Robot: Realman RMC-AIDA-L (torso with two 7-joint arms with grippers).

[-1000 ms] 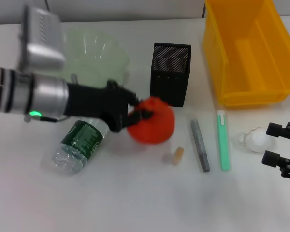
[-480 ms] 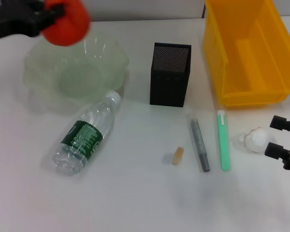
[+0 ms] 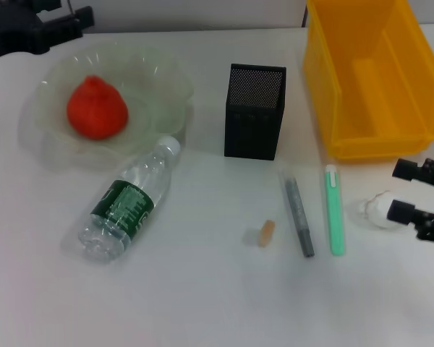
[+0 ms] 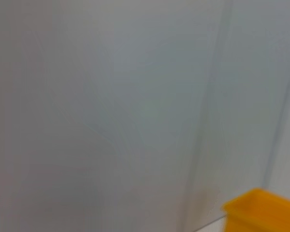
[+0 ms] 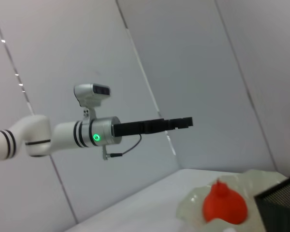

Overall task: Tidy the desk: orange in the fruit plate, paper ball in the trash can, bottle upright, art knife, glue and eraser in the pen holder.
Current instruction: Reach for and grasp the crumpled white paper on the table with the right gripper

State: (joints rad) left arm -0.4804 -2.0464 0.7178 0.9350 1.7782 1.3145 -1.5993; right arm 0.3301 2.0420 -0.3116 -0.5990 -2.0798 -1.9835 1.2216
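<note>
- Wall (image 5: 193, 58): plain pale grey panels, thin vertical seams between them, small light glints along 1 seam.
- Lighting: even, diffuse.
- Same grey wall strip behind the white tabletop (image 3: 202, 289).

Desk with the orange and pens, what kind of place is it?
Probably a robot test room set up like an office desk: a mesh pen holder, a yellow trash can, and bare grey walls behind.

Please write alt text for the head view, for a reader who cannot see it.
The orange lies in the fruit plate, with the empty left gripper above its far edge. The right gripper hovers near the paper ball; the bottle lies on its side.
</note>
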